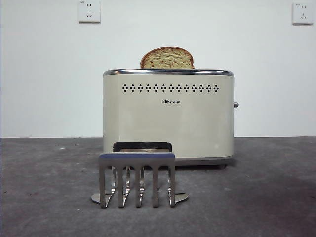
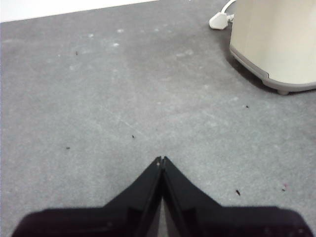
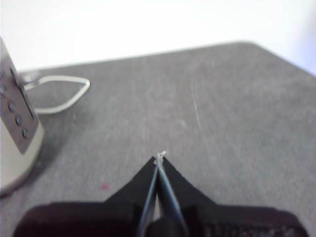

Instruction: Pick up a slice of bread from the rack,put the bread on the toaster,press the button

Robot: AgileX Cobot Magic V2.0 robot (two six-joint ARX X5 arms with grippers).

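Observation:
The cream toaster [image 1: 168, 116] stands mid-table, and the tan slice of bread [image 1: 167, 58] pokes its domed top out of the toaster's top slot. On the toaster's right side wall sticks out the small grey button [image 1: 236, 104]. In front of the toaster stands the grey metal rack [image 1: 137, 178] with nothing between its prongs. My left gripper [image 2: 162, 159] is shut over bare grey table, with a corner of the toaster [image 2: 276, 39] off to one side. Shut as well, my right gripper [image 3: 159, 157] hovers over the table near the toaster's control side [image 3: 15, 128]. Neither arm shows in the front view.
Two white wall sockets [image 1: 89, 11] [image 1: 302, 13] sit high on the back wall. A white plug [image 2: 218, 19] and a white cord [image 3: 59, 94] lie on the grey table behind the toaster.

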